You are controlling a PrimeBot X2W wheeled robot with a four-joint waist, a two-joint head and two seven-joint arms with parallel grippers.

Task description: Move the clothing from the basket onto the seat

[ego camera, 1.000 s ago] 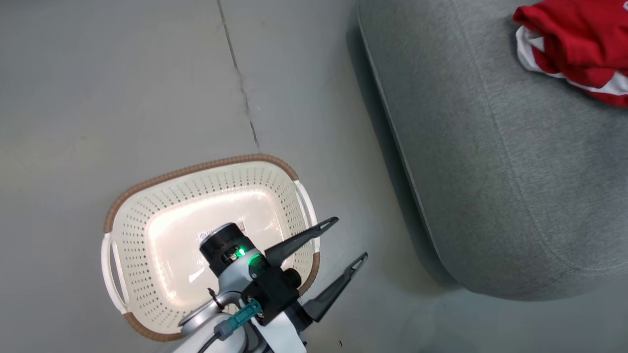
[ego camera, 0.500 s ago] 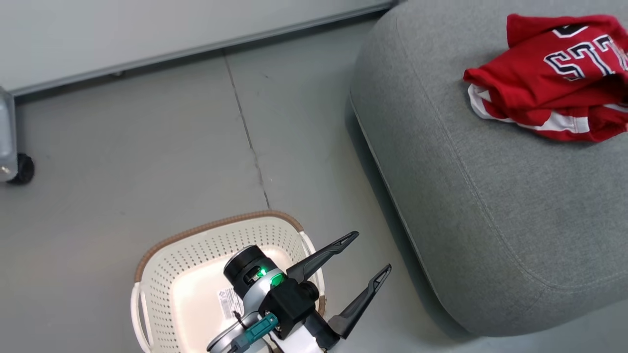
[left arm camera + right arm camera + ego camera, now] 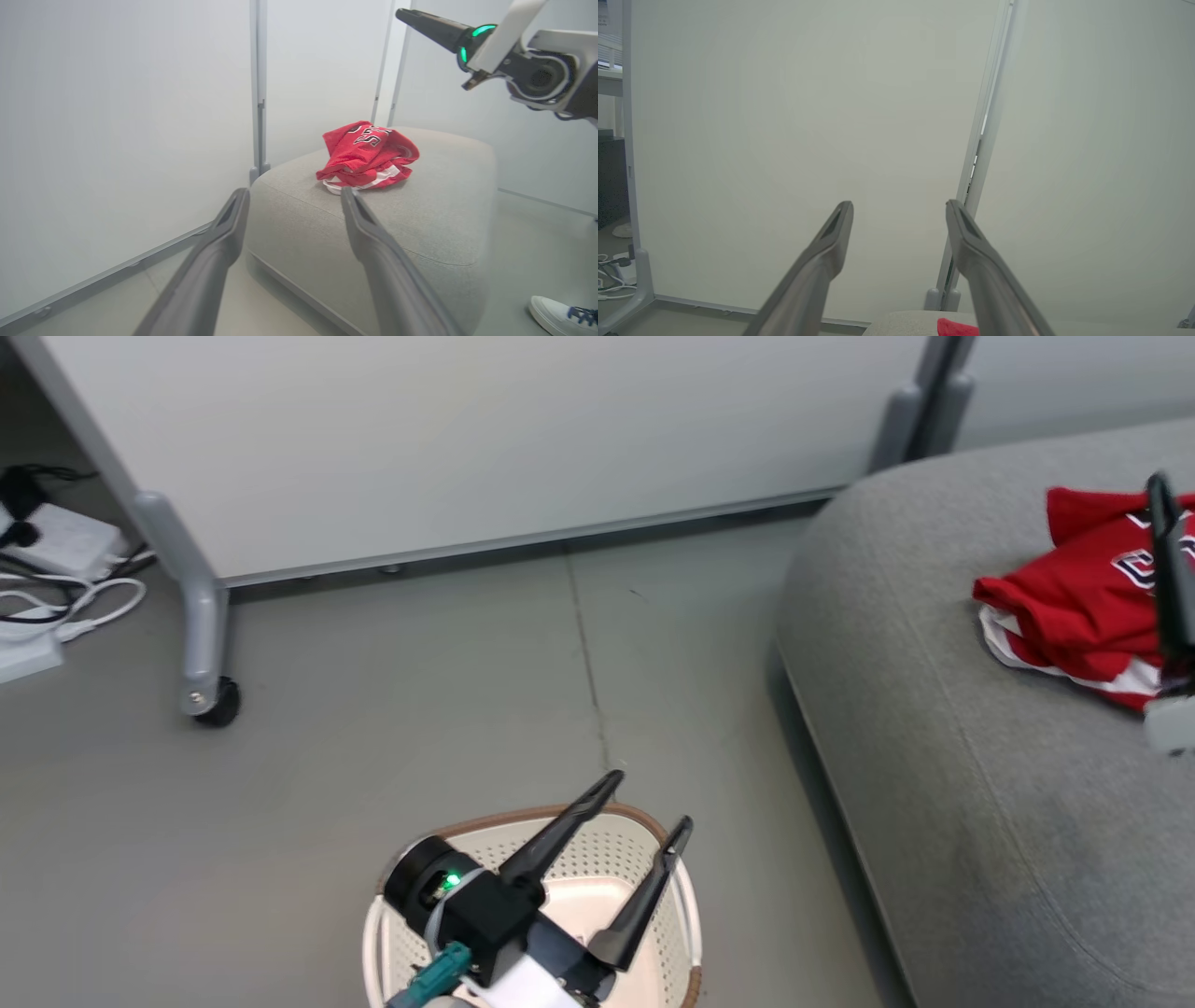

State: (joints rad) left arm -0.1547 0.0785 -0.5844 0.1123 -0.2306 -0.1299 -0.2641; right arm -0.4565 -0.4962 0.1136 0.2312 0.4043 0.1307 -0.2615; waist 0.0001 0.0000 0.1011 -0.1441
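Left claw [image 3: 649,798] released above basket [image 3: 644,814] at six o'clock, right claw [image 3: 899,204] released over clothing [image 3: 1074,611] on seat [image 3: 980,803] at three.

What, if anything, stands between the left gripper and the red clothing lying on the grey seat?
Nothing visible does. In the left wrist view, the open left gripper points toward the clothing, which lies on top of the seat. Between them are only open air and bare cushion.
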